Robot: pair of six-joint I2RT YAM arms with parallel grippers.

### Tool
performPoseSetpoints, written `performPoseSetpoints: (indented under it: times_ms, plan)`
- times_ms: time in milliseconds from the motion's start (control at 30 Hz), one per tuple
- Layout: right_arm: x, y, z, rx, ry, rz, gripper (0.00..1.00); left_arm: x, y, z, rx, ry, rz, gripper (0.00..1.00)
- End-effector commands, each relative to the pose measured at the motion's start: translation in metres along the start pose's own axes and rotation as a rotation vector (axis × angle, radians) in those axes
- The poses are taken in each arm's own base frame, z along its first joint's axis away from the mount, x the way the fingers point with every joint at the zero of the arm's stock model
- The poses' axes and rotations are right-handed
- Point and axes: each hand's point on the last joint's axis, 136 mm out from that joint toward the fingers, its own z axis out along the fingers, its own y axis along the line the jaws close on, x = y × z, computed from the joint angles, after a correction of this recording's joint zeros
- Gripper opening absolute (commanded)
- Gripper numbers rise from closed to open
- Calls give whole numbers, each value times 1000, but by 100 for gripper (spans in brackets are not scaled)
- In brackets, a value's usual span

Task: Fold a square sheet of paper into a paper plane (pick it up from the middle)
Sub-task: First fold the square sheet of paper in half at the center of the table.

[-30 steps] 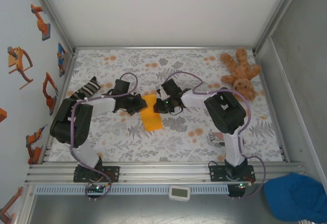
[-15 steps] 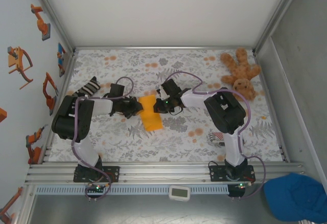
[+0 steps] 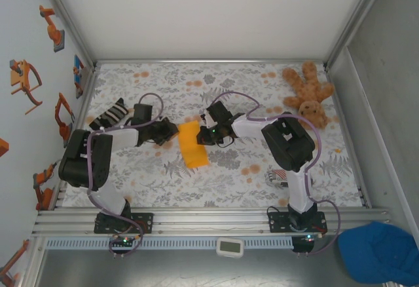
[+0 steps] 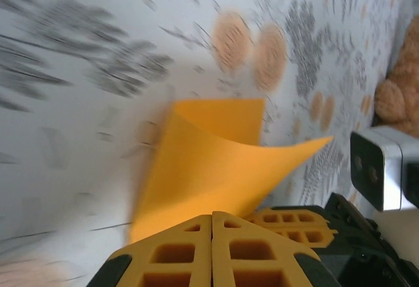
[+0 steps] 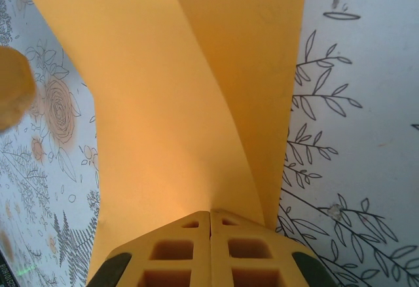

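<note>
One square sheet of paper point(image 3: 193, 144), barely folded, most creases pending: right tool point(image 5: 209, 213) is pressing down on it, shut, left tool point(image 4: 211, 217) hovering clenched alongside.

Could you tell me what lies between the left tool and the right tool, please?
The square sheet of paper lies between the left tool and the right tool; the top view shows it.

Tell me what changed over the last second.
The left gripper, shut, drew back leftward to the left edge of the square sheet of paper, its elbow swinging left too. The right gripper stayed shut on the sheet. The sheet and the teddy kept their places.
</note>
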Motion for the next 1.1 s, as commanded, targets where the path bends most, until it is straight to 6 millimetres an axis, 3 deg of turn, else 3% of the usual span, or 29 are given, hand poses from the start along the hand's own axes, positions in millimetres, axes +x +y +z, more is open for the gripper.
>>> performPoseSetpoints:
  times_ms: [0,233,433,533,600,767,867,1067]
  plan:
    - [93,-129,14,447,250,171,0,6,-13,21,33,40,-21,6]
    - [97,-130,13,453,260,170,0,-11,17,32,-72,19,-20,6]
    - [99,-133,12,460,264,170,0,-41,64,15,-184,-33,-82,6]
    - [100,-134,12,462,265,169,0,-56,73,8,-192,-63,-115,6]
    - [100,-134,11,463,262,170,0,-64,68,5,-178,-77,-116,6]
    - [99,-132,11,459,258,171,0,-68,23,-8,-73,-95,-75,6]
    - [99,-133,11,459,257,173,0,-54,2,-14,-53,-84,-33,6]
    - [100,-133,11,461,259,176,0,-9,-12,1,-81,5,12,6]
